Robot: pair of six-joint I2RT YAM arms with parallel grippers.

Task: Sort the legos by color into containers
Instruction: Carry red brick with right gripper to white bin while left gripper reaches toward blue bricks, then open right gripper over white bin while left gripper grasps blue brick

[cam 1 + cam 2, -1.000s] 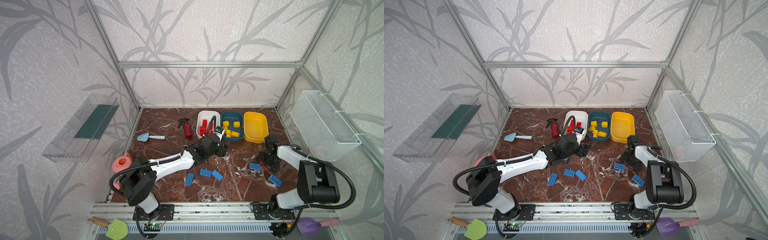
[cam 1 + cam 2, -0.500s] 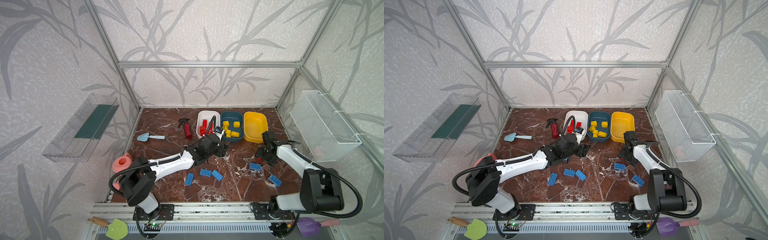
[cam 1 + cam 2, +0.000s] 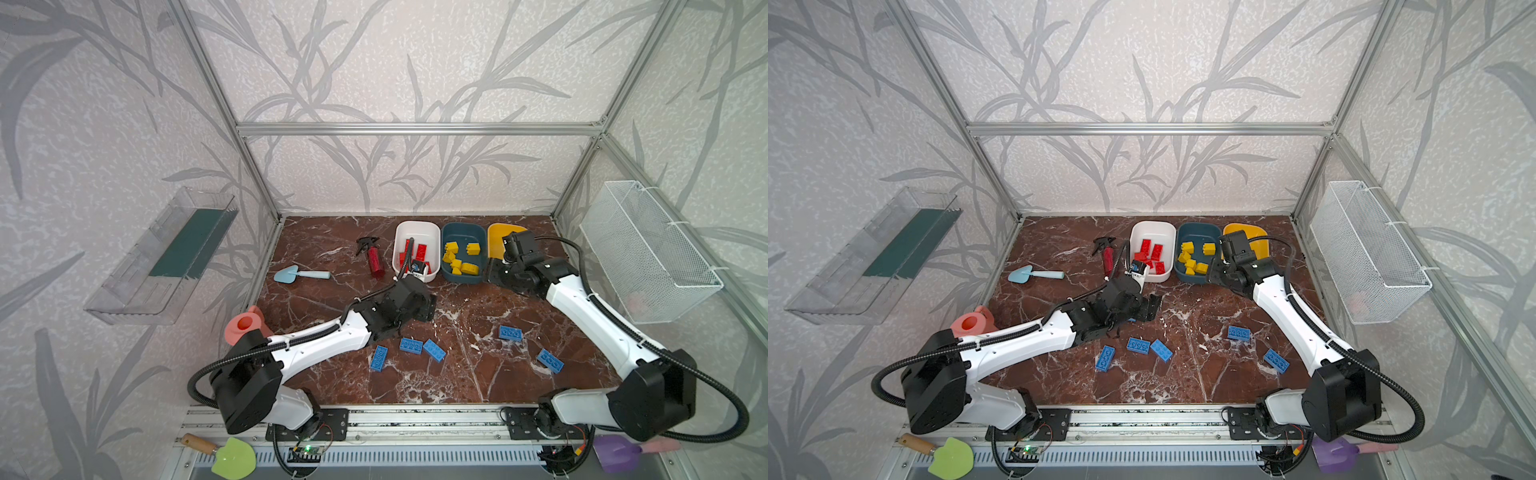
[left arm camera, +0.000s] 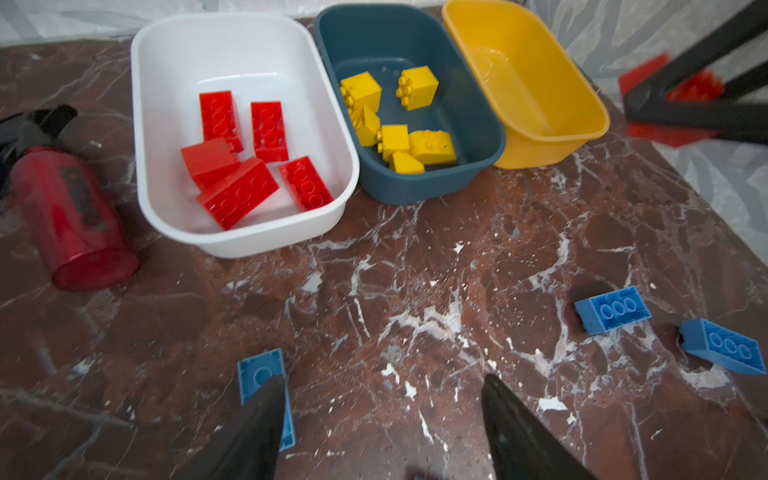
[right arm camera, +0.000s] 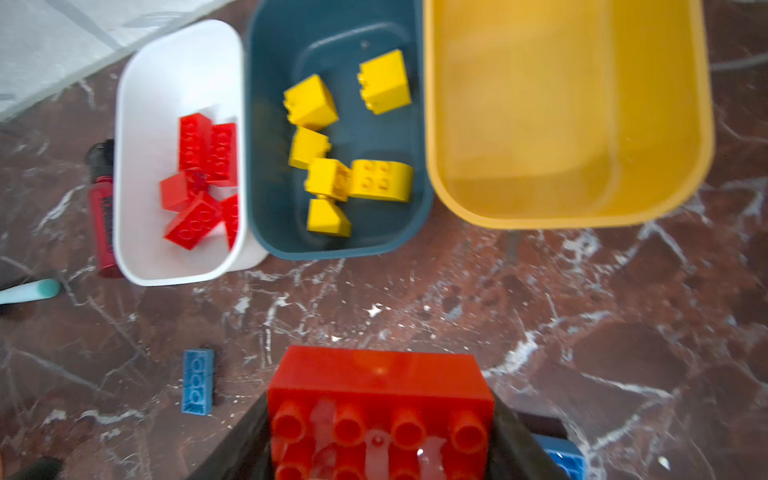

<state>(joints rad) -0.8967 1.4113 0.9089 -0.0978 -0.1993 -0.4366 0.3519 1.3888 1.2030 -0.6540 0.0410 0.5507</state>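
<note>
Step in hand: we are carrying a red lego (image 5: 374, 382) to the tubs; the blue ones wait.
Right gripper (image 5: 380, 446): clamped on that red lego, studs facing the wrist camera.
Left gripper (image 4: 384, 386): jaws apart, nothing between them; a blue lego (image 4: 259, 370) lies beside one finger.
White tub (image 4: 245, 245): holds the red legos.
Teal tub (image 4: 415, 187): holds the yellow legos.
Yellow tub (image 4: 536, 153): empty.
Load's place: in both top views, at eight o'clock of the yellow tub, with the white tub toward nine o'clock, beyond the teal one.
Loose blue legos (image 3: 410, 345): scattered at the table's six o'clock.
Next move: it calls for travel toward nine o'clock, above the teal rim, then release over the white tub. The wrist picture is blurred, so we judge clearance only roughly.
</note>
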